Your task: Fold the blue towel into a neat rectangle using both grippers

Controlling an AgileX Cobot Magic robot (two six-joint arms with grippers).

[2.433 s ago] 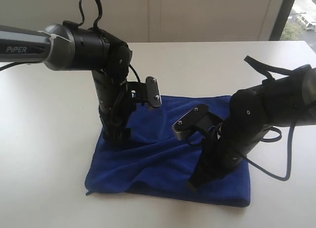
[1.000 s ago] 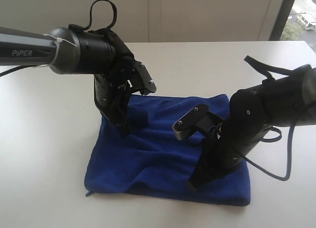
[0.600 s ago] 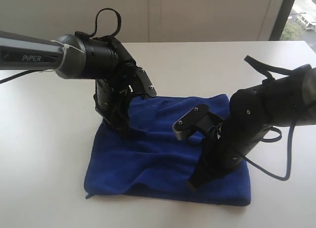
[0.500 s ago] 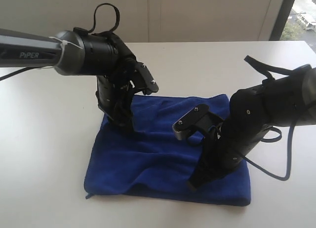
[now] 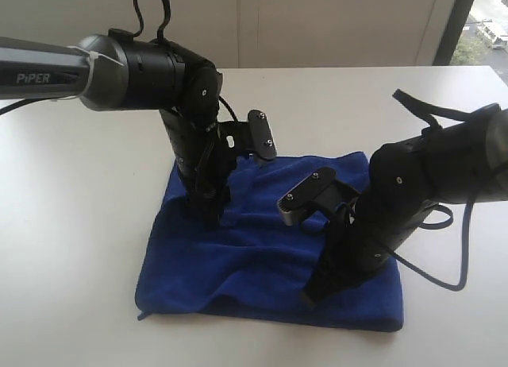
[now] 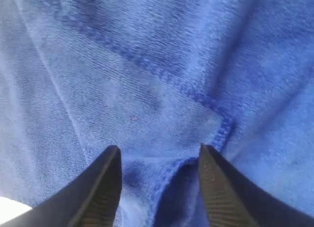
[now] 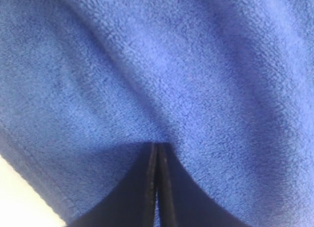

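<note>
Across the table [image 5: 79, 224], directly beneath both tools, the blue towel [image 5: 262, 264] is spread rumpled. The left gripper [image 6: 158, 156] is held apart over a hemmed corner [image 6: 221, 128]. The right gripper [image 7: 157, 149] is pressed together on cloth, possibly pinching it. If only that side is lifted, the fold could be dragged askew.

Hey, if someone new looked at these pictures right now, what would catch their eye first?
A rumpled blue towel covers the middle of the white table. The left gripper hangs open over a hemmed corner on the towel's left side. The right gripper is shut, its tip on the cloth near the front right.
</note>
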